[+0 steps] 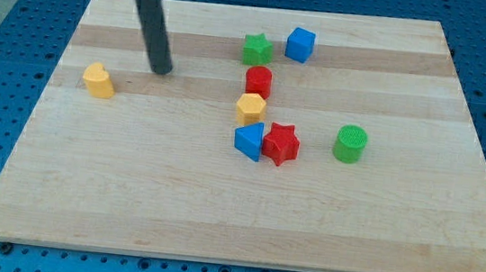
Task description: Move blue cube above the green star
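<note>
The blue cube (300, 44) sits near the view's top, just right of the green star (257, 49) and slightly higher, almost touching it. My tip (162, 70) rests on the board well to the left of both, about a hundred pixels from the star, with no block touching it. The dark rod rises from the tip toward the view's top left.
A red cylinder (259, 81) stands below the green star, a yellow block (250, 109) below that. A blue triangular block (249, 141) touches a red star (280, 144). A green cylinder (350, 143) is to the right. A yellow block (99, 80) lies left of my tip.
</note>
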Motion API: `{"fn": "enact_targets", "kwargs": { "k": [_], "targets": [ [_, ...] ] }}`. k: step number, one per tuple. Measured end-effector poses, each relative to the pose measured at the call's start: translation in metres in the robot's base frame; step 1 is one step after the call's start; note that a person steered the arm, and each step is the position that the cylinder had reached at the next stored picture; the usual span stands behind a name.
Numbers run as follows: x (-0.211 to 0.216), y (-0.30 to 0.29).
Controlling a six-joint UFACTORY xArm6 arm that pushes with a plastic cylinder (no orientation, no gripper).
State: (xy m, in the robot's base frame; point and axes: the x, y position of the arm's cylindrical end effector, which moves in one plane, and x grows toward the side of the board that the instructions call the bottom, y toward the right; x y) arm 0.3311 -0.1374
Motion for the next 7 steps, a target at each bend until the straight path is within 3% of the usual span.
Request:
{"fn": "enact_targets", "kwargs": {
  "k": [2,3,4,5,6,7],
  "targets": [
    [-0.138,0.047],
    [-0.139,0.06],
    [-0.11,0.187],
    [-0.068,0.265],
    [-0.068,0.268],
    [-0.024,0.272]
  ]
}}
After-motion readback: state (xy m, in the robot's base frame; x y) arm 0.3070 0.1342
